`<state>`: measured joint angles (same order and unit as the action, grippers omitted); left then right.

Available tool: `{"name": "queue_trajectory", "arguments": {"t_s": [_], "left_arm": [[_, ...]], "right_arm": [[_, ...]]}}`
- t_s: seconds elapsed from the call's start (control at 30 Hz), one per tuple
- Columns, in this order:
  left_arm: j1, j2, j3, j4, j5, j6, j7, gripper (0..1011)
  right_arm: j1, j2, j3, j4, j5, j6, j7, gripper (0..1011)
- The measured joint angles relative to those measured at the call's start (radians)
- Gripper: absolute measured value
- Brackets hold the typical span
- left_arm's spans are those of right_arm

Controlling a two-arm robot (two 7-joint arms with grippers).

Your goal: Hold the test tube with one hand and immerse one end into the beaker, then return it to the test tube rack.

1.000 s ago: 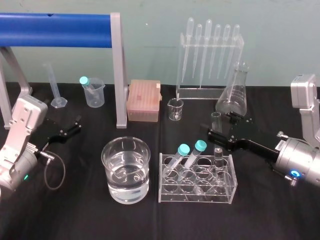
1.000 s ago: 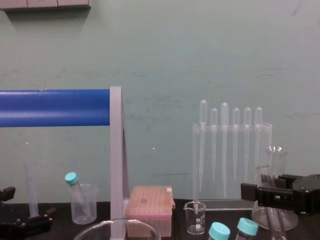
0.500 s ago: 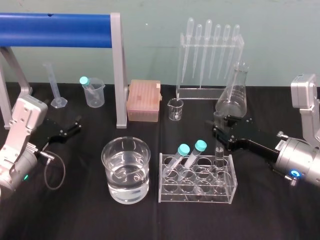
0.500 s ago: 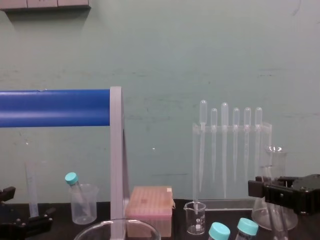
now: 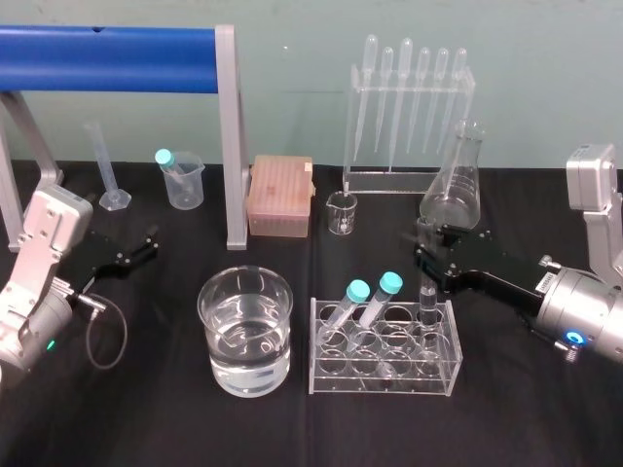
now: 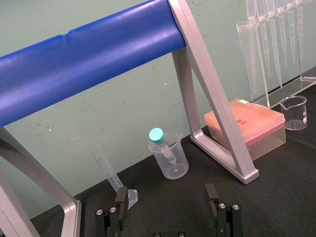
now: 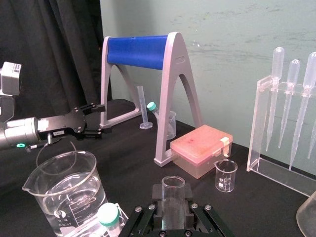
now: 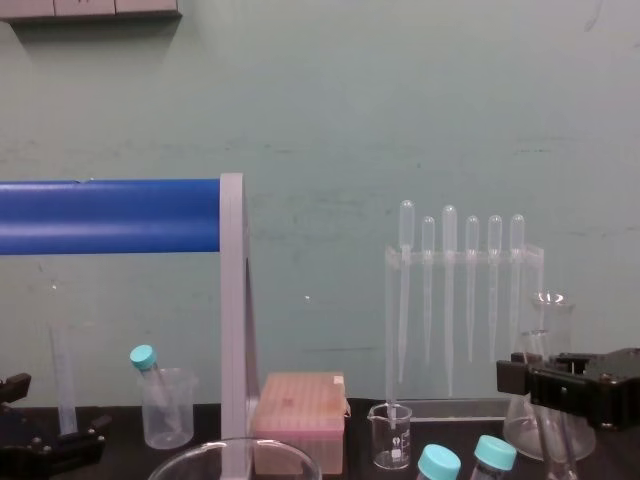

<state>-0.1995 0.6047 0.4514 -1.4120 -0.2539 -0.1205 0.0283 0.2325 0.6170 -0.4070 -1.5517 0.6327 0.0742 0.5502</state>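
Head view: right gripper [image 5: 435,255] is closed round the test tube [image 5: 422,236] below its rim. The tube stands upright in the right rear cell of the test tube rack [image 5: 384,377], with the water-filled beaker [image 5: 243,375] to the rack's left.
Right wrist view: fingers [image 7: 157,210] press the glass on both sides, tube centred.
Chest view: gripper held level before the conical flask [image 8: 551,320].
Left wrist view: left gripper [image 6: 166,195] is parked at the table's left, fingers spread, empty.
Lift, likely next: draw it straight up, clear of the teal-capped tubes [image 5: 375,297], before swinging across. Keep the hold firm, since the glass is slippery.
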Motion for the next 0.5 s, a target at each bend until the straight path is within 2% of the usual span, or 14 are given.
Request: {"name": "queue_trajectory", "arguments": {"t_s": [0.23, 0.5], "left_arm": [[0.0, 0.0, 0.0, 0.0, 0.0, 0.0, 0.0, 1000], [0.0, 0.0, 0.0, 0.0, 0.0, 0.0, 0.0, 1000]], "right_arm": [[-0.006, 0.001, 0.009, -0.003, 0.015, -0.015, 0.014, 228], [-0.021, 0.003, 0.044, -0.035, 0.076, -0.046, 0.036, 228]]}}
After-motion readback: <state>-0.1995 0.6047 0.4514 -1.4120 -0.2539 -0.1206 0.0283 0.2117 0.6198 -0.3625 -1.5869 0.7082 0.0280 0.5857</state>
